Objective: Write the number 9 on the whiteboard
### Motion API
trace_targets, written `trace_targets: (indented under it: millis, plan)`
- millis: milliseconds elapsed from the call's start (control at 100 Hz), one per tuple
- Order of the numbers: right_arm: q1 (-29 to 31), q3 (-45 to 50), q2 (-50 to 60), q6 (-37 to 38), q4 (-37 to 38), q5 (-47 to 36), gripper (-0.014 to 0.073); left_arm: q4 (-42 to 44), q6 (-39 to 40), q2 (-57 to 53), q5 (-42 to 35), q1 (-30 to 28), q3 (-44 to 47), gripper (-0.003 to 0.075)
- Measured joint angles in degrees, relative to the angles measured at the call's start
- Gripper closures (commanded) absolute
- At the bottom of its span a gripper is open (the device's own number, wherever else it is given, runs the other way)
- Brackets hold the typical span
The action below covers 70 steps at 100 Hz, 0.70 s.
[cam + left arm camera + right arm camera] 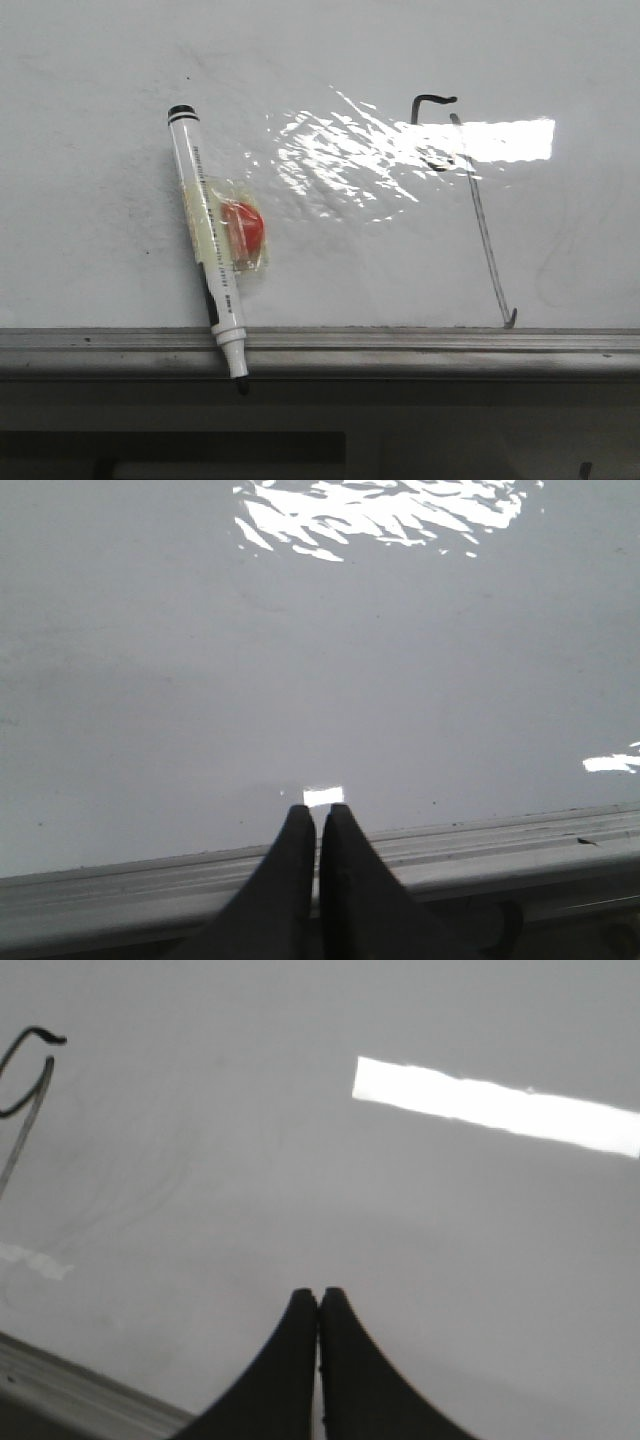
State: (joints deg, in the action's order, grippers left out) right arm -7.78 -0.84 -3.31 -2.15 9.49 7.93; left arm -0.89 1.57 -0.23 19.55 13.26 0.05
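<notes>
Black 9 (pixel 470 200) on whiteboard (pixel 100 200), hooked loop, slanted stem, both jaws clenched, empty.

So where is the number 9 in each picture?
Front view: the number 9 is right of centre, partly under the glare, right of the marker.
Left wrist view: not in it.
Right wrist view: its top part is at the left edge.
Shared landmark: the whiteboard's grey ledge.
</notes>
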Motion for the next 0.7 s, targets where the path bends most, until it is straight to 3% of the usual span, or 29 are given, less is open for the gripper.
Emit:
trace_targets:
  millis: [120, 270, 700]
  plan:
    - [0.36, 1.57, 0.00, 0.00, -0.11, 1.80, 0.0635, 0.00, 0.00, 0.00, 0.00, 0.00, -0.05, 0.0741]
    - [0.36, 1.47, 0.46, 0.00, -0.33, 10.52, 0.0635, -0.10, 0.00, 0.00, 0.00, 0.00, -0.05, 0.0741]
    - [0.36, 1.47, 3.94, 0.00, -0.33, 10.64, 0.0635, -0.10, 0.00, 0.00, 0.00, 0.00, -0.05, 0.0741]
